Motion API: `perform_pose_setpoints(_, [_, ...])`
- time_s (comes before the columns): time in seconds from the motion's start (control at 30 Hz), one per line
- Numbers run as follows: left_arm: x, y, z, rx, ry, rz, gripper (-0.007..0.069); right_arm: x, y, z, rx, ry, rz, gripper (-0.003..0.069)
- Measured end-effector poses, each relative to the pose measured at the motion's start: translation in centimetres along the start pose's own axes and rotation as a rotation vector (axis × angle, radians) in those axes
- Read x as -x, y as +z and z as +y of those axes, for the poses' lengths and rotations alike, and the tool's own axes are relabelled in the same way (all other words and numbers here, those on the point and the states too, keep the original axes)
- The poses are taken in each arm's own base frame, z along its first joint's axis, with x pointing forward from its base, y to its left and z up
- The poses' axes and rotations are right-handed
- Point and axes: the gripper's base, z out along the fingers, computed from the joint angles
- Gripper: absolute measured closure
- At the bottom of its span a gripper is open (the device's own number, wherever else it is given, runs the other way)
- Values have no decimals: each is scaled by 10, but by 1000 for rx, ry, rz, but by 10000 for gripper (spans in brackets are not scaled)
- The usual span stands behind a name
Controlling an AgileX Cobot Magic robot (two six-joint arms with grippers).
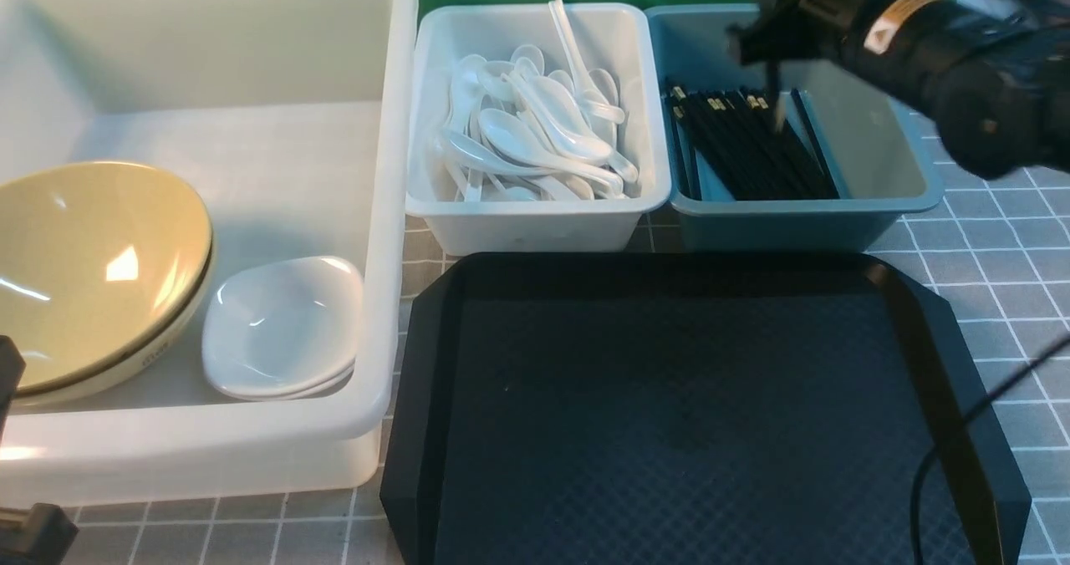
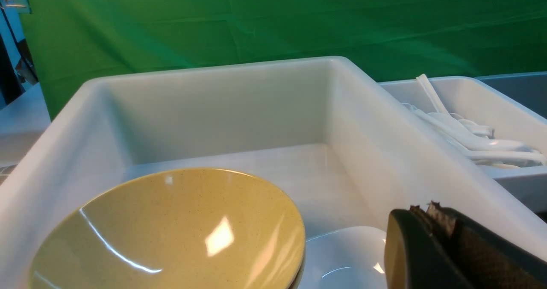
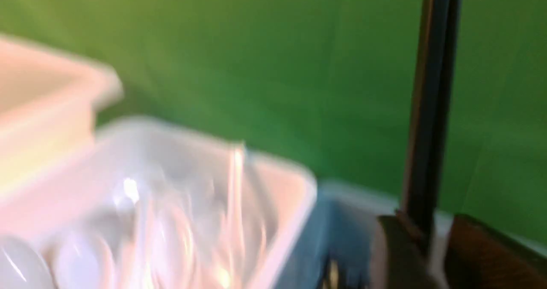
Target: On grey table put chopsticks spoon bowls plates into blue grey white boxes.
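My right gripper (image 1: 773,47) hovers over the blue-grey box (image 1: 794,222), where several black chopsticks (image 1: 752,147) lie. Its jaws stand apart in the blurred right wrist view: one black chopstick (image 3: 431,109) stands upright between them against one finger, with a gap to the other. Several white spoons (image 1: 535,139) fill the white box (image 1: 535,222). The large translucent tub (image 1: 393,214) holds a yellow bowl (image 1: 92,272) and stacked white plates (image 1: 280,327). My left gripper (image 2: 423,210) is shut and empty, raised by the tub's near side, beside a plate (image 2: 342,259) and the bowl (image 2: 171,233).
A black textured tray (image 1: 669,398) lies on the grey table (image 1: 986,239) in front of the two small boxes, with nothing on it. A black cable (image 1: 961,431) runs over the tray's right edge. A green backdrop stands behind the boxes.
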Motion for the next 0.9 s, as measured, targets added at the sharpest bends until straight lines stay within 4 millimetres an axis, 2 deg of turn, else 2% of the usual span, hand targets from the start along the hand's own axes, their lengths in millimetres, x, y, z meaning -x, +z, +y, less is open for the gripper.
perform_pose_setpoints(0.1, [0, 0, 0, 0, 0, -1, 636, 5, -4, -4, -23, 5, 158, 260])
perform_pose_setpoints(0.17, [0, 0, 0, 0, 0, -1, 636, 33, -26, -8, -44, -1, 220, 228])
perform_pose_setpoints(0.23, [0, 0, 0, 0, 0, -1, 636, 61, -58, -11, -57, -27, 237, 245])
perform_pose_setpoints(0.27, [0, 0, 0, 0, 0, -1, 636, 68, -67, -12, -59, -36, 230, 254])
perform_pose_setpoints(0.3, [0, 0, 0, 0, 0, -1, 636, 89, -98, -13, -66, -65, 181, 303])
perform_pose_setpoints(0.37, [0, 0, 0, 0, 0, -1, 636, 115, -159, -13, -79, -94, 59, 436])
perform_pose_setpoints(0.4, [0, 0, 0, 0, 0, -1, 636, 115, -180, -12, -81, -102, 23, 492])
perform_pose_setpoints(0.43, [0, 0, 0, 0, 0, -1, 636, 115, -187, -12, -82, -106, 9, 515])
perform_pose_setpoints(0.5, [0, 0, 0, 0, 0, -1, 636, 105, -217, -10, -84, -122, -39, 590])
perform_pose_setpoints(0.6, [0, 0, 0, 0, 0, -1, 636, 77, -245, -6, -80, -127, -70, 624])
perform_pose_setpoints(0.67, [0, 0, 0, 0, 0, -1, 636, 44, -263, -2, -74, -122, -79, 627])
perform_pose_setpoints(0.7, [0, 0, 0, 0, 0, -1, 636, 21, -268, 0, -67, -118, -63, 627])
perform_pose_setpoints(0.8, [0, 0, 0, 0, 0, -1, 636, -28, -281, 5, -55, -105, -26, 627])
perform_pose_setpoints(0.9, [0, 0, 0, 0, 0, -1, 636, -62, -288, 8, -49, -81, 14, 627])
